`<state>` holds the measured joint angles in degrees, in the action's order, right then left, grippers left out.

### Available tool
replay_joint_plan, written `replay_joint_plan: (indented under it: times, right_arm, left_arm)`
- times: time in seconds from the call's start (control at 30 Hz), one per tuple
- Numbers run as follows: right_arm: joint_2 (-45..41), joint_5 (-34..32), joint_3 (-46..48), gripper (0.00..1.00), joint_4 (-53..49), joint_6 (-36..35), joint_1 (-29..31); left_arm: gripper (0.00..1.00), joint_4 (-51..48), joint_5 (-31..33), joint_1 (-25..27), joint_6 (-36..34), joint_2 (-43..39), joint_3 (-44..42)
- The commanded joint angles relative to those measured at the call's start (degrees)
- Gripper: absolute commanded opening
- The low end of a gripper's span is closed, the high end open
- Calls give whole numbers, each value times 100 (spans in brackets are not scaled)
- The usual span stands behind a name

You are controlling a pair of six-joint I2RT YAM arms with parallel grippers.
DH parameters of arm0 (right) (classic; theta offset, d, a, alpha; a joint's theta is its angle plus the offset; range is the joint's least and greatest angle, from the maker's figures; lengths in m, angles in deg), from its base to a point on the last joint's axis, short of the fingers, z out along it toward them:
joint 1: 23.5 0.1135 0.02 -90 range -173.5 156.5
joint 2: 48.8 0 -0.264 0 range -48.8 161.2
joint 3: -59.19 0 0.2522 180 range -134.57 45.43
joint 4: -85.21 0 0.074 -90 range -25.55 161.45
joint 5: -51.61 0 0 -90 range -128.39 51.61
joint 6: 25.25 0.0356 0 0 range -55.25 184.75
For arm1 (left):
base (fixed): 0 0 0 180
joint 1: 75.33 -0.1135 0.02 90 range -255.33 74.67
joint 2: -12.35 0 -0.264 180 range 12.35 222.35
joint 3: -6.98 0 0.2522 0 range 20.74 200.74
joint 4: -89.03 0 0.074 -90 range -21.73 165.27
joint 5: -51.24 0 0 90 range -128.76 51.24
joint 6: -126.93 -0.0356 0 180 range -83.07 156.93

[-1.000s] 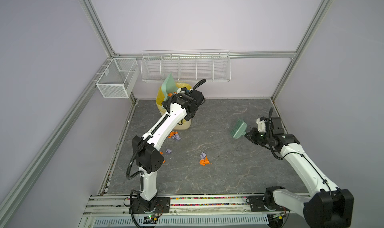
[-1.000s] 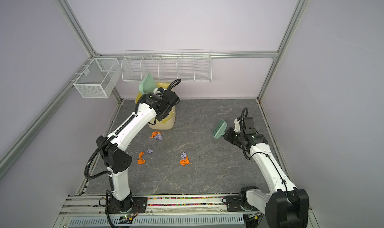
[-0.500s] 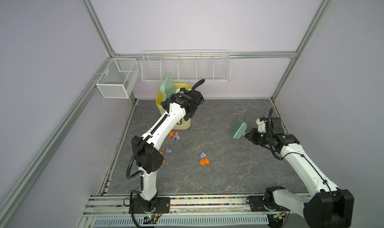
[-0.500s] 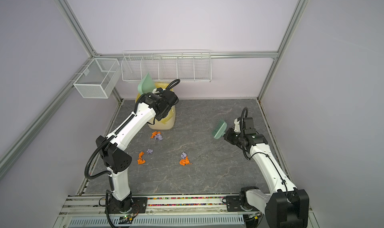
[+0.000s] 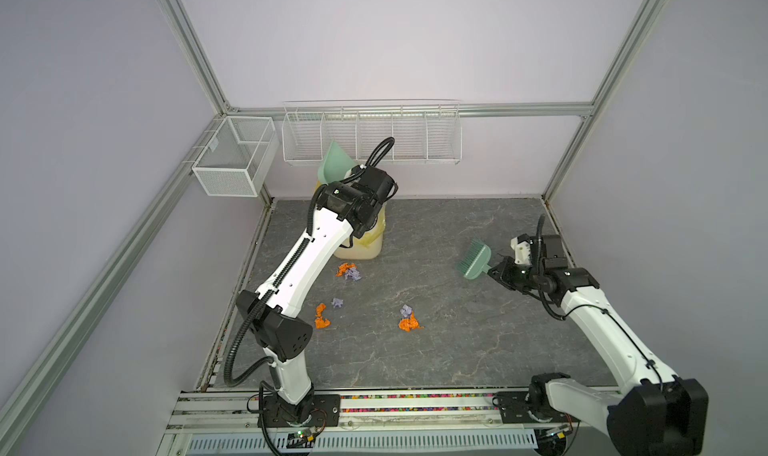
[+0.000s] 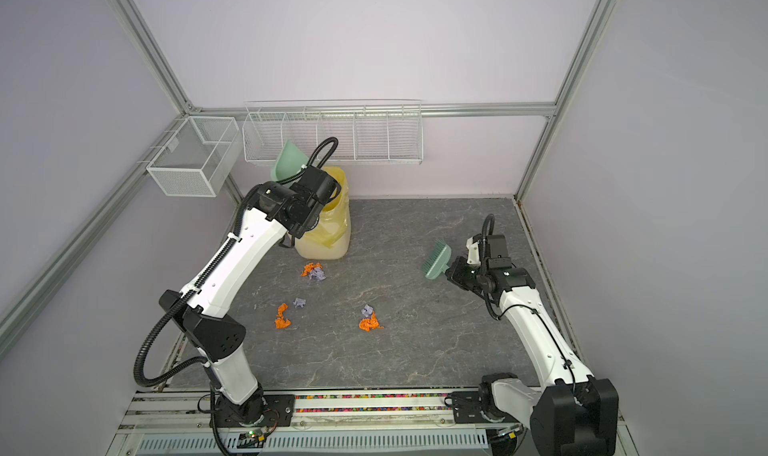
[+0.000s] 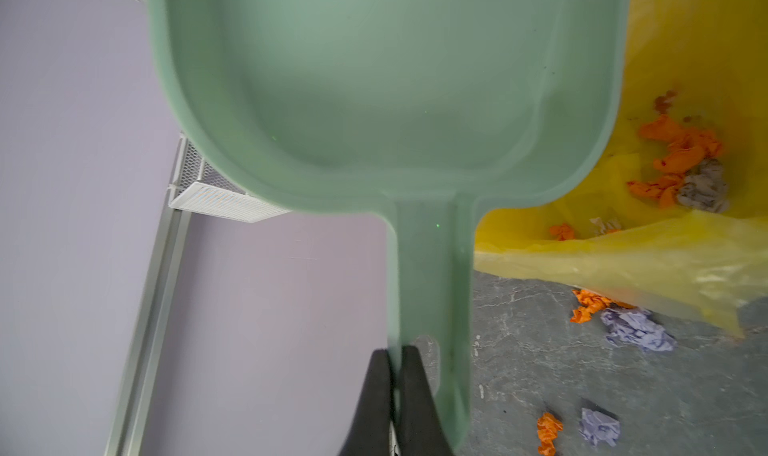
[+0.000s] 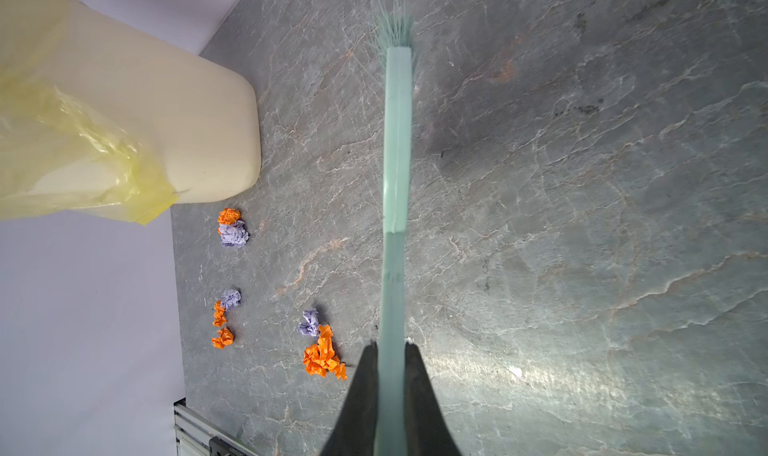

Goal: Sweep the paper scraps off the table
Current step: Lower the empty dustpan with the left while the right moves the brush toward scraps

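emptying the dustpan into the bin, more sweeping left to do

the surface (image 5: 457, 242) is carrying paper scraps (image 5: 409, 319) in three loose groups: one just beside the bin (image 5: 361, 248), one near the left arm's elbow, and one towards the middle. more scraps are lying inside the yellow bag (image 7: 648, 258) that is lining the bin.

the left arm is holding the dustpan (image 5: 334, 165) raised and tipped above the bin's mouth. in the left wrist view its tray is looking empty. the left pincer (image 7: 395, 352) is clamping the edge of the dustpan's handle. the right pincer (image 8: 391, 346) is gripping the brush (image 5: 473, 260) by its handle, bristles lifted clear of the surface and well apart from every scrap.

to do this step well, i would be keeping the tray's lip over the bag's opening until nothing is clinging. the grip is sitting on a thin edge, so the swing back down is calling for a slow, level move. setting the lip flat beside the nearest group should be letting the brush push the wads in without scattering them.

against the earlier top views, the left wrist is drifting slightly towards the left wall while the dustpan is barely shifting. the brush, right arm and scraps on the surface are staying put.
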<state>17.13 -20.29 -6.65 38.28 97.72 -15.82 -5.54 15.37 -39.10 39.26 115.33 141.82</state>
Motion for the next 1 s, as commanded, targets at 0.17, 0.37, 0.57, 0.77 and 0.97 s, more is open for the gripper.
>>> replay_joint_plan:
  times: [0.17, 0.37, 0.57, 0.77, 0.97]
  right_arm:
    - [106, 587, -284, 7, 118, -397, 265]
    - [95, 826, -425, 7, 136, -681, 701]
    - [325, 1461, -524, 7, 292, -791, 840]
    - [484, 1353, -681, 7, 42, -906, 994]
    - [446, 1583, -722, 7, 97, -945, 1346]
  left_arm:
    - [0, 277, -1439, -90, 278, -590, -135]
    - [0, 286, -2464, -81, 472, -797, -120]
    - [0, 448, -3080, -81, 554, -1008, -263]
    - [0, 795, -3254, -81, 531, -1317, -871]
    - [0, 1071, -3474, -81, 464, -1544, -1175]
